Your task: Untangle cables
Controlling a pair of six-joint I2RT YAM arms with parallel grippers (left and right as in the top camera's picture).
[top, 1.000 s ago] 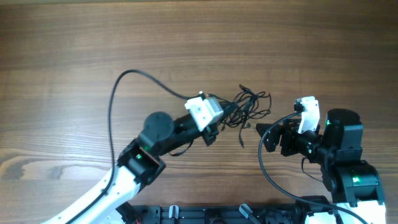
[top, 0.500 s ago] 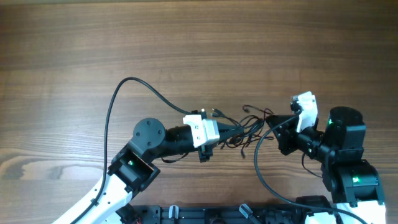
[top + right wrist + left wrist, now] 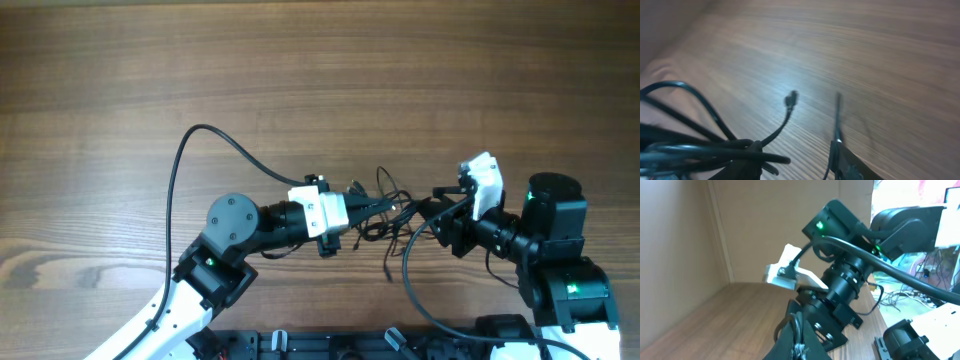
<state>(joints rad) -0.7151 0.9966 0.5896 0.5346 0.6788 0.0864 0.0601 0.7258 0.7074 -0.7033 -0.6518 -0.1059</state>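
Cables [image 3: 397, 207] sit in a knotted bundle at centre-right of the overhead frame, lifted between your two claws. One loose strand drops from the bundle toward the lower edge of the frame.

Left claw [image 3: 380, 205] reaches in from the left and is clamped on the left side of the bundle. In the left wrist view its dark fingers [image 3: 799, 342] are pressed together at the bottom edge, with a cable loop beside them.

Right claw [image 3: 428, 212] meets the bundle from the right. In the right wrist view its fingers [image 3: 747, 162] stand apart with bare desk [image 3: 880, 60] between them, so it reads as unclamped. The bundle lies against the lower-left finger, and one plug [image 3: 791, 98] hangs free at mid-frame above the desk.

The thick arm cable arcs across the desk at centre-left of the overhead frame.
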